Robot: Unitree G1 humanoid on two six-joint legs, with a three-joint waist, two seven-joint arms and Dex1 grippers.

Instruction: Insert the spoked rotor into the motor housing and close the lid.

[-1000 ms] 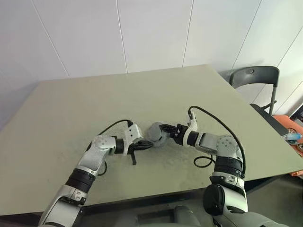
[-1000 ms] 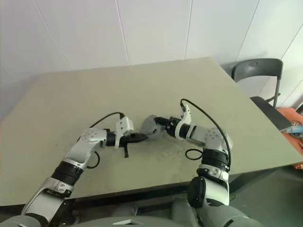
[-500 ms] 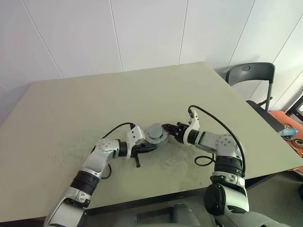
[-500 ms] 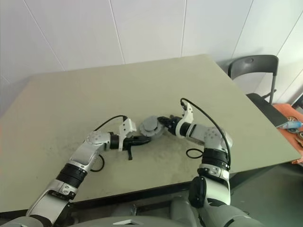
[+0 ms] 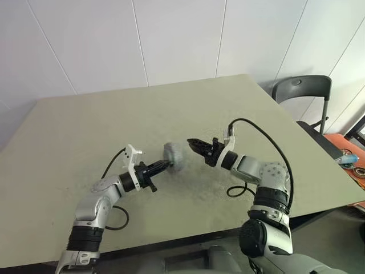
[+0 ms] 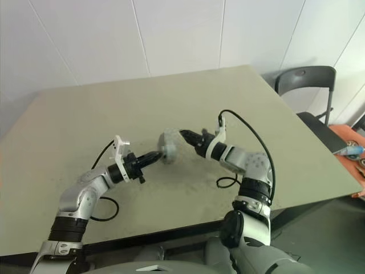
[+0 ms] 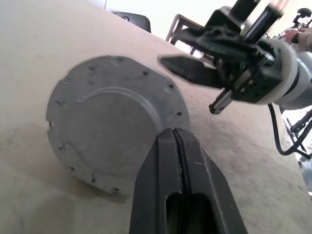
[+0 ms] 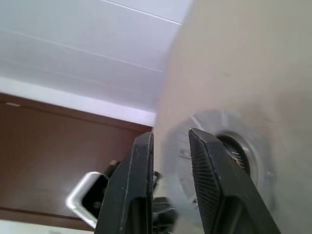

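Since the earlier frame both arms have lifted and the motor housing (image 5: 173, 156) has tipped up on its edge at frame centre. It stands on the table (image 5: 68, 131), its flat closed face toward the left gripper (image 5: 165, 164), whose fingers are pressed together against it. At centre right, the right gripper (image 5: 193, 142) hovers apart, fingers slightly spread. Bare tabletop surrounds them; a chair (image 5: 302, 94) stands at the upper right.

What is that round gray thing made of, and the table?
The motor housing looks like cast metal, probably aluminium: dull silver-gray, matte, with small screw holes around its flat face. The table looks like a smooth laminate or painted board, pale olive-beige and slightly scuffed.
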